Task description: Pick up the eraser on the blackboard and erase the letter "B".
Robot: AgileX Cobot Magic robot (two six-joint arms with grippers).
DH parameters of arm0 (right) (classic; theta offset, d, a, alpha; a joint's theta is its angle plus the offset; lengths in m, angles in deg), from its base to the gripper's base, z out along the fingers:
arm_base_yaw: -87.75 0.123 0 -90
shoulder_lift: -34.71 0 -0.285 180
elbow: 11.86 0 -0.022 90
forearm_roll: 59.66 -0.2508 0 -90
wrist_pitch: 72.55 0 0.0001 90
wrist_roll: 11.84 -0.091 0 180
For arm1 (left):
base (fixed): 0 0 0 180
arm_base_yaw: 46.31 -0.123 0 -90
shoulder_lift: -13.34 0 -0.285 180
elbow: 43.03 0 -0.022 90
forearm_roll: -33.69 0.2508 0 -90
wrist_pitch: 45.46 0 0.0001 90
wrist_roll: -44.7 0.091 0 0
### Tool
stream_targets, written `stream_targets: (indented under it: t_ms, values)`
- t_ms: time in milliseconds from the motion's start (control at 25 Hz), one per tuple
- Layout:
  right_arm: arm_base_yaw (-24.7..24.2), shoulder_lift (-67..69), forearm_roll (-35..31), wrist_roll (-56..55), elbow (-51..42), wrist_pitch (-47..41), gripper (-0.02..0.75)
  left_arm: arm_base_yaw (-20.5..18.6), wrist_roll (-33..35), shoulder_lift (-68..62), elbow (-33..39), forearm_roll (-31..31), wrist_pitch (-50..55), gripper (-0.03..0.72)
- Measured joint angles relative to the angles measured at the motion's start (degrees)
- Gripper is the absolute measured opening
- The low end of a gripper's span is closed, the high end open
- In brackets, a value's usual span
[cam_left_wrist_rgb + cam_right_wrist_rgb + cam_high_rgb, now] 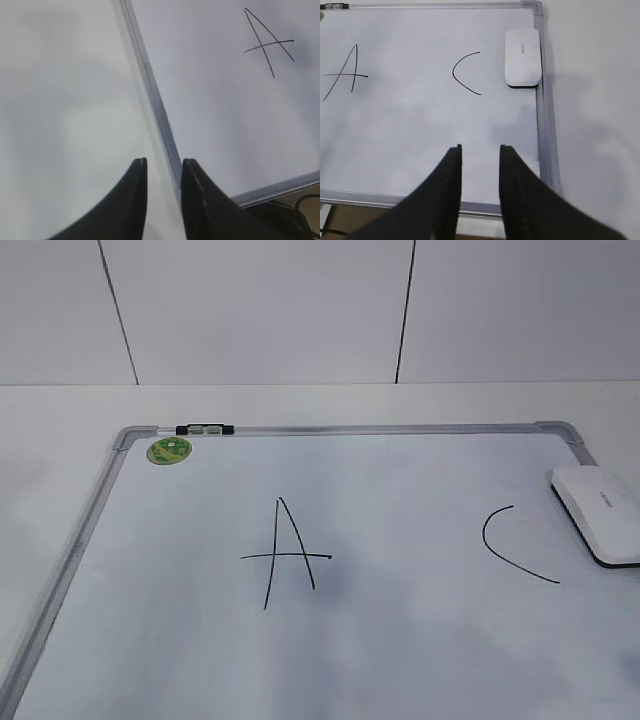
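Ext view: eraser [600,512] cut off at right edge, its grey print too small to read. Blackboard [400,640] near edge & right side out of frame. Sticker [169,450] by top-left corner: design illegible.

Each claw had two matte black fingers, broad at the base and tapering to narrow tips. The left claw [162,162] looked smooth; the right claw did too.
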Motion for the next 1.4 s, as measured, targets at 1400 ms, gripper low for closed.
stream_targets:
  t_ms: [1400]
  values:
    - [0.0, -9.6, 7.0, 0.5, -13.2, 6.1, 0.232, 0.0, -1.7, 34.4, 19.4, 5.3, -5.5, 0.199]
